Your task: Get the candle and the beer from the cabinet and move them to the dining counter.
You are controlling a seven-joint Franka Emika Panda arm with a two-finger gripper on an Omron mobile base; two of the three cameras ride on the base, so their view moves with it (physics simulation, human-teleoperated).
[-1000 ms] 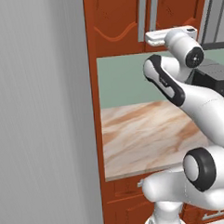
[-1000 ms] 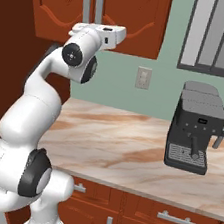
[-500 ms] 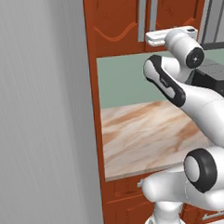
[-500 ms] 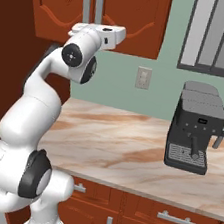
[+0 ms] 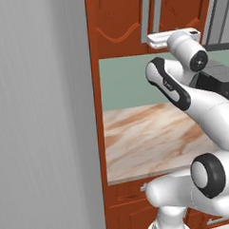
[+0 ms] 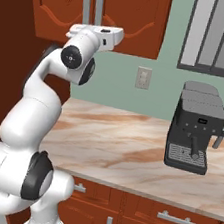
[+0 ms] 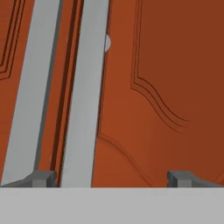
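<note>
My fingers (image 7: 111, 177) are spread wide, grasping nothing, up close at the cabinet (image 7: 166, 87) doors. The right-hand handle (image 7: 85, 100) sits lower left of frame, just inside my left finger (image 7: 41, 177). I should shift left so the bar is centred, then clench and pull. Doors shut, so candle and beer are probably inside, can't see them.
</note>
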